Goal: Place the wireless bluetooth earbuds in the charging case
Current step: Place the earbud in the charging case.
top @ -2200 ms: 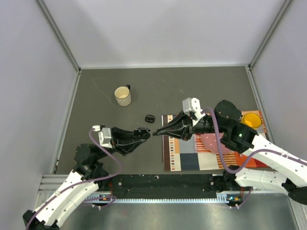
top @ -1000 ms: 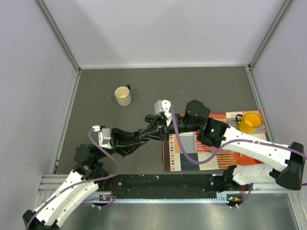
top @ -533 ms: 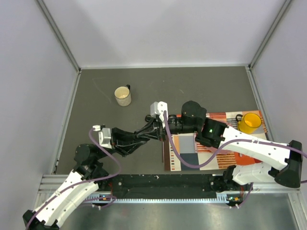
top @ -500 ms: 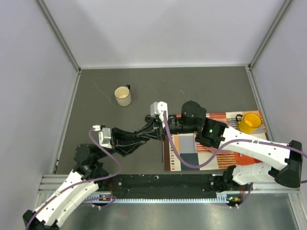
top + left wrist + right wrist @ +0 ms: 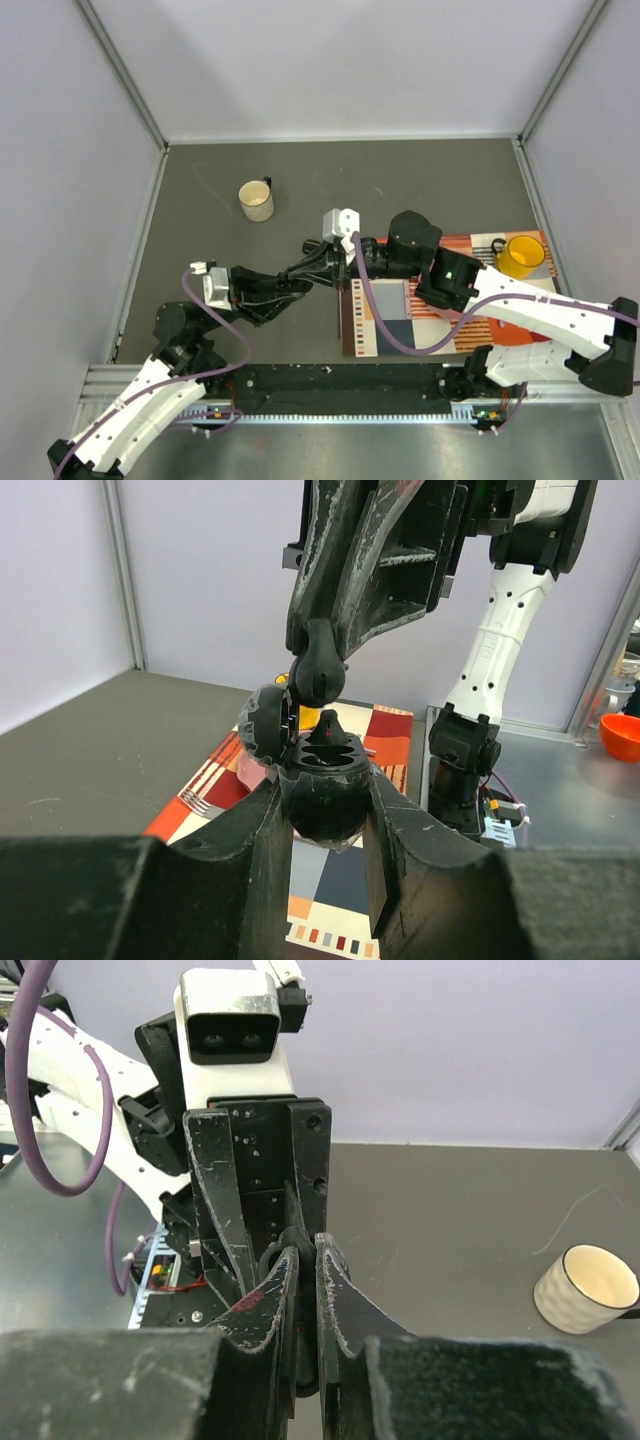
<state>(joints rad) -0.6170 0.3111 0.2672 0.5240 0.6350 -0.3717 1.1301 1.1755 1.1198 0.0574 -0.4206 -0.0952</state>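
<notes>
Above the dark table (image 5: 200, 200), the left gripper (image 5: 325, 820) was clamped on an open case (image 5: 322, 802) with an earbud (image 5: 331, 732) standing in it. The right gripper (image 5: 316, 675), fingers together, hung just above; whether it pinched anything was unclear.

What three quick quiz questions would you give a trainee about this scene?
1. True or false: the left gripper holds the charging case with its lid open.
2. The cream mug stands on: A the bare table, B a plate, C a shelf.
3. Which gripper's tips reach down to the case's opening?
Key: 1 true; 2 A; 3 the right gripper.
</notes>
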